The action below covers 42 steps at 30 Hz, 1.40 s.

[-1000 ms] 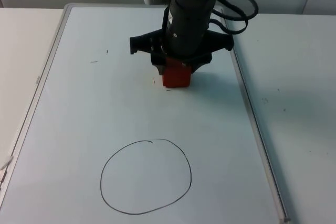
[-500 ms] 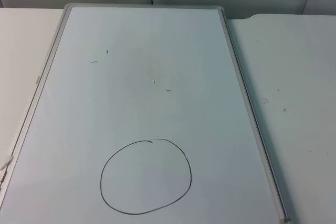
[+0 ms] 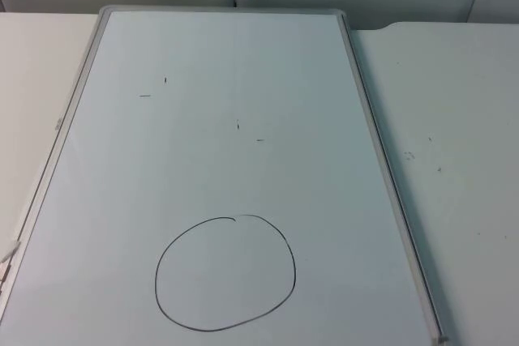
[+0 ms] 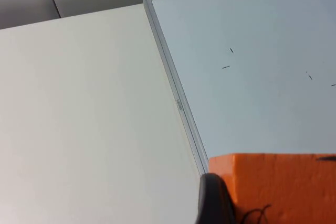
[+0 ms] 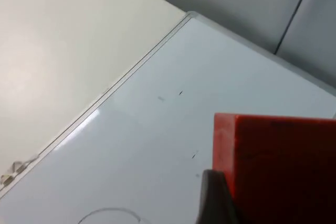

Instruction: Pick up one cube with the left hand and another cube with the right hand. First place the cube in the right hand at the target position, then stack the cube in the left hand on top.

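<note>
Whiteboard [image 3: 227, 160] is laid flat on the white bench [image 3: 454, 119], with a hand-drawn black circle [image 3: 225, 273] marked near its front edge (a few stray pen ticks lie farther back). An orange cube [image 4: 278, 184] is gripped in the left pincer [image 4: 252, 208], held above the board's framed edge. A red cube [image 5: 283, 166] is gripped in the right pincer [image 5: 252, 203], held above the board surface.
</note>
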Tool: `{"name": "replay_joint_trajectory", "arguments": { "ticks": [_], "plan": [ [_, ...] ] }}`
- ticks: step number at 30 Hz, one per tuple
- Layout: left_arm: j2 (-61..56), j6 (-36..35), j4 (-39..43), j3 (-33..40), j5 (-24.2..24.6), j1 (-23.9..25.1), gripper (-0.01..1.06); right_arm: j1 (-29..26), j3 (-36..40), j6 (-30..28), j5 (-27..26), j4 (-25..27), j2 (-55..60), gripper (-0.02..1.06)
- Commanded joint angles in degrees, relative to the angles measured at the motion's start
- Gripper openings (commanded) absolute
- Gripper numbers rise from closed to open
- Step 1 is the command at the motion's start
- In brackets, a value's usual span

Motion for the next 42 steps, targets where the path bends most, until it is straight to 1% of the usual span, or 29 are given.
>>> {"name": "replay_joint_trajectory", "arguments": {
  "ticks": [1,3,4,6,8,9,12,14,15,19,21,24,25,27,29,30,34,35,36,39,40,42],
  "plan": [
    [-0.39,-0.53,0.11,-0.04,-0.57,-0.44,0.16,0.88,8.40,-0.59,-4.64,1.87,-5.13,0.00],
    [-0.39,-0.53,0.11,-0.04,-0.57,-0.44,0.16,0.88,16.87,-0.29,-8.04,3.85,-10.76,0.00],
    [-0.39,-0.53,0.11,-0.04,-0.57,-0.44,0.16,0.88,16.87,-0.29,-8.04,3.85,-10.76,0.00],
    [-0.39,-0.53,0.11,-0.04,-0.57,-0.44,0.16,0.88,24.78,0.47,-9.25,4.30,-15.00,0.00],
    [-0.39,-0.53,0.11,-0.04,-0.57,-0.44,0.16,0.88,30.85,0.47,-9.33,4.32,-18.49,0.00],
    [-0.39,-0.53,0.11,-0.04,-0.57,-0.44,0.16,0.88,30.85,0.47,-9.33,4.32,-18.49,0.00],
    [-0.39,-0.53,0.11,-0.04,-0.57,-0.44,0.16,0.88,38.75,0.47,-9.33,4.45,-21.48,0.00],
    [-0.39,-0.53,0.11,-0.04,-0.57,-0.44,0.16,0.88,42.45,0.47,-9.38,5.03,-22.11,0.00],
    [-0.39,-0.53,0.11,-0.04,-0.57,-0.44,0.16,0.88,42.45,0.47,-9.38,5.03,-22.11,0.00],
    [-0.39,-0.53,-0.03,-0.04,-0.57,-0.44,0.16,0.88,47.23,0.47,-9.60,5.95,-21.08,0.00],
    [-0.39,-0.53,-0.03,-0.04,-0.57,-0.44,0.16,0.88,47.88,0.47,-9.93,5.95,-19.86,0.00],
    [-0.39,-0.53,-0.03,-0.04,-0.57,-0.44,0.16,0.88,48.42,3.16,-12.09,5.95,-16.73,0.00],
    [-0.39,-0.53,-0.03,-0.04,-0.57,-0.44,0.16,0.88,48.42,3.16,-12.09,5.95,-16.73,0.00],
    [-0.39,-0.53,-0.03,-0.04,-0.57,-0.44,0.16,1.23,48.42,3.42,-14.53,5.56,-14.18,0.00],
    [-0.39,-0.53,-0.03,-0.04,-0.57,-0.44,0.16,2.63,48.42,4.84,-17.50,3.66,-11.25,0.00],
    [-0.39,-0.53,-0.03,-0.04,-0.57,-0.44,0.16,2.63,48.42,4.84,-17.50,3.66,-11.25,0.00],
    [-0.39,-0.43,0.06,-0.04,-0.57,-0.44,0.16,8.05,48.42,16.16,-23.63,-5.50,-4.82,0.00],
    [-0.39,-0.43,0.06,-0.04,-0.57,-0.44,0.16,8.05,48.42,16.16,-23.63,-5.50,-4.82,0.00],
    [-0.39,-0.43,0.06,-0.04,-0.57,-0.44,0.16,10.25,48.42,20.29,-25.39,-9.03,-2.35,0.00],
    [-0.39,-0.43,0.06,-0.04,-0.57,-0.44,0.16,13.83,48.28,28.02,-28.73,-14.97,3.08,0.00],
    [-0.39,-0.43,0.06,-0.04,-0.57,-0.44,0.16,13.83,48.28,28.02,-28.73,-14.97,3.08,0.00],
    [-0.39,-0.43,0.06,-0.04,-0.57,-0.44,0.16,15.33,47.96,31.96,-31.15,-17.51,6.71,0.00]
  ]
}}
